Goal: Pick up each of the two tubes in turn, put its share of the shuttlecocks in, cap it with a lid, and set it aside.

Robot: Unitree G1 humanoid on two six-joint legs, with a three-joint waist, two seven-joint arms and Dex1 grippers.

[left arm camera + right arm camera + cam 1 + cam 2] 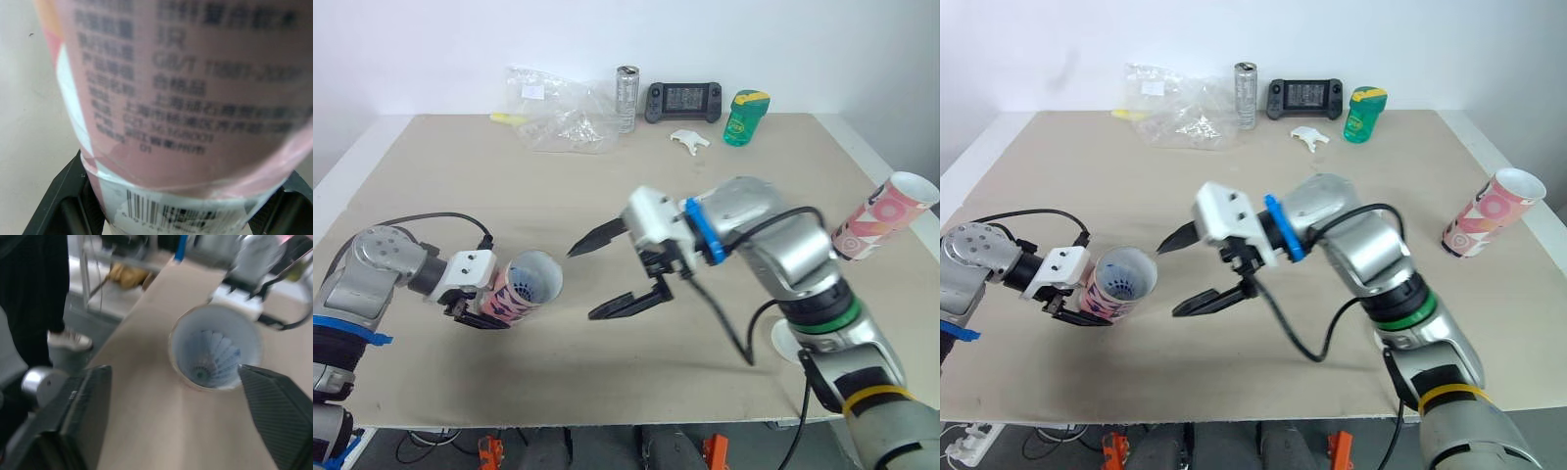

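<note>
Tool on the left (489, 305) is seen closed around the base of a pink patterned tube (524, 286). The tube is held low over the front left part of the surface (440, 176) and tipped so that its open mouth is turned towards the right arm. In the left wrist view black fingers (63, 196) are pressed against both sides of the printed wall beside the barcode. Feathered shuttlecocks (215, 357) are seen nested deep inside the tube, and its mouth is uncapped. Just to the right of the mouth, apart from the rim, the right tool (582, 284) is held with its two fingers spread wide and nothing between them. The filling of the second tube is therefore judged to be in hand or just finished, with capping not yet done. Further right, a white round piece (785, 340), possibly a lid, is partly hidden under the right forearm; what it is cannot be told for certain. Near the right edge the first tube (881, 217), of like pattern, is seen capped and well apart from both tools. For the next move, a lid would have to be fetched by the empty right tool, brought square to the tilted rim and pressed on while the tube is steadied by the left grip.
</note>
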